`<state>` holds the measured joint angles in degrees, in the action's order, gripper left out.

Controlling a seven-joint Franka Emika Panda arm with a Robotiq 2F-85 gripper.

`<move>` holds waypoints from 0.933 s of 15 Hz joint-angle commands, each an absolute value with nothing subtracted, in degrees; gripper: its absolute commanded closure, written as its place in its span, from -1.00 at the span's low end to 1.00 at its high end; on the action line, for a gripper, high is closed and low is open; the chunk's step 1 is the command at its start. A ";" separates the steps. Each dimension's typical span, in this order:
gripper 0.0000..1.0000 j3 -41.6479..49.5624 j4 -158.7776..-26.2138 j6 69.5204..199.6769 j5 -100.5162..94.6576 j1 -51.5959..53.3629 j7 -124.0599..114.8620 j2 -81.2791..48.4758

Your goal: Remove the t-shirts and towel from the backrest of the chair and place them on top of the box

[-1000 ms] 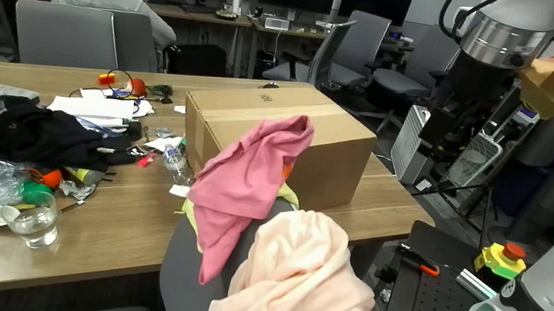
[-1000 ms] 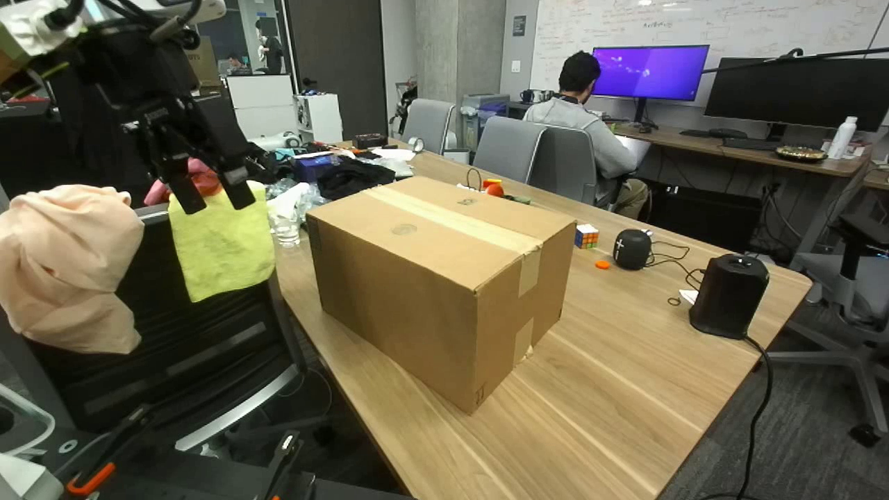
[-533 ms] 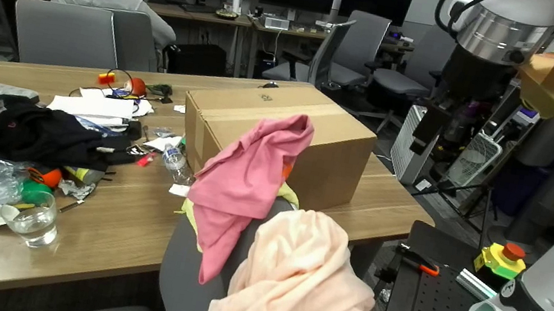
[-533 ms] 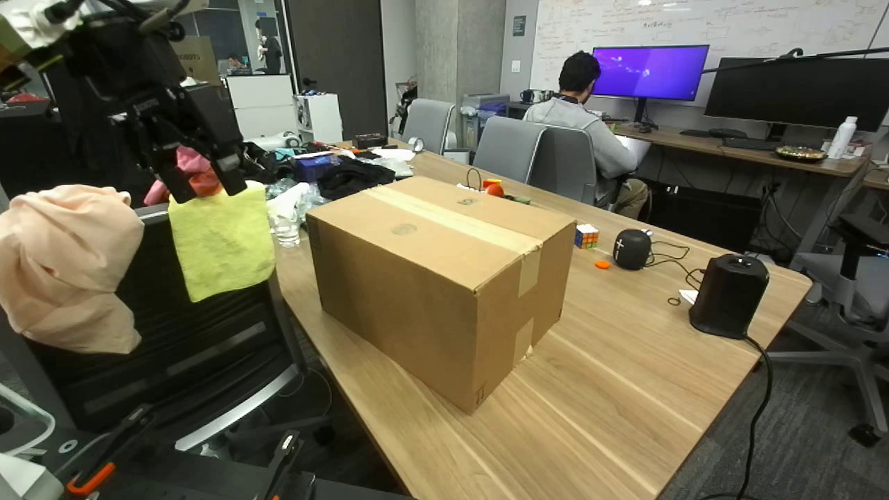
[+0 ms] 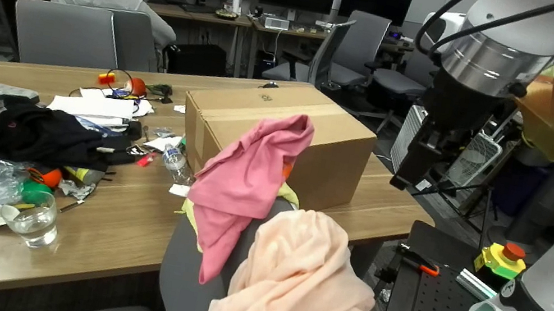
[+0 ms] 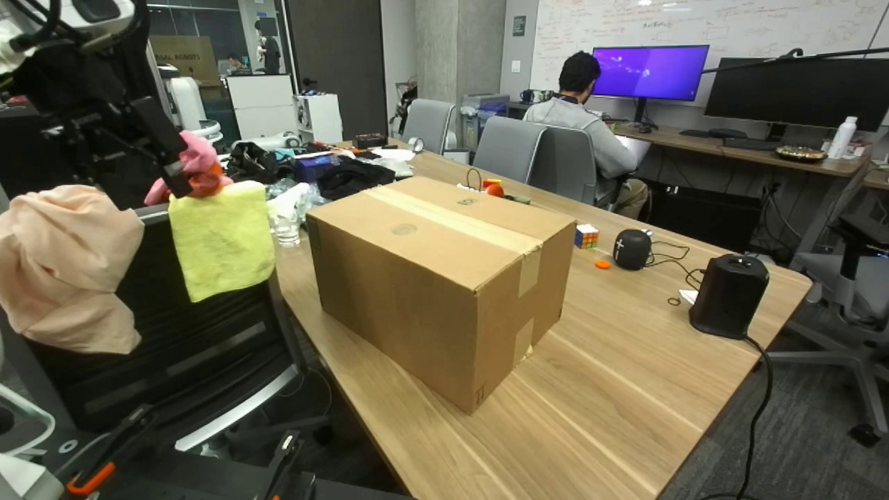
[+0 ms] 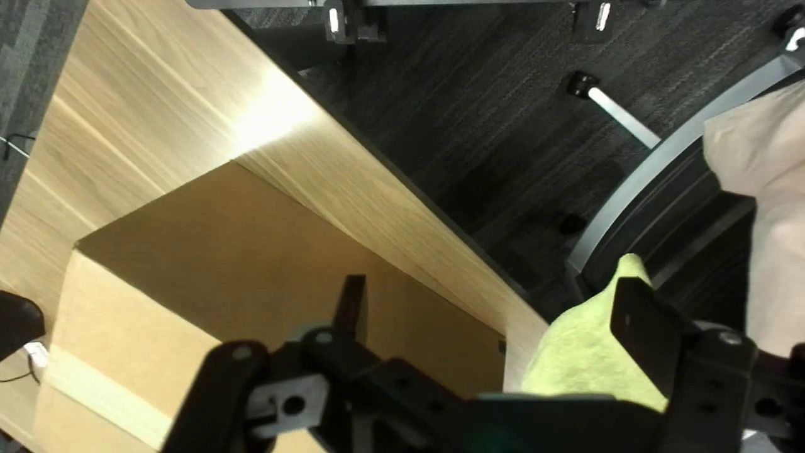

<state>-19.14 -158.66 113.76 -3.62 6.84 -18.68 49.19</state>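
wrist view: gripper (image 7: pixel 490 296) spread wide, its linkage blocking part of box (image 7: pixel 251 264) at 8 o'clock and yellow cloth (image 7: pixel 585 352) at 4. box sits on table (image 7: pixel 170 113). in an exterior view it partly hides pink cloth (image 6: pixel 198 156) at 10; peach cloth (image 6: pixel 66 257) at 9, cut off by the edge. in an exterior view, chair backrest (image 5: pixel 187 276) at 6, largely under cloths, cut off below.

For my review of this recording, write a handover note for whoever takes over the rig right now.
End effector: open, holding nothing.
Things: pink cloth, yellow cloth and peach cloth on the chair backrest; an orange patch shows beside the pink. The box stands on the table.
Done: no cloth is on the box yet.
Left: move each onto the box top.
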 commanded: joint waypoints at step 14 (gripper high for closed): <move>-1.00 -30.33 -154.40 123.74 6.93 17.14 -33.63 39.97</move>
<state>-29.16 -156.51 122.46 4.78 16.14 -30.66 42.14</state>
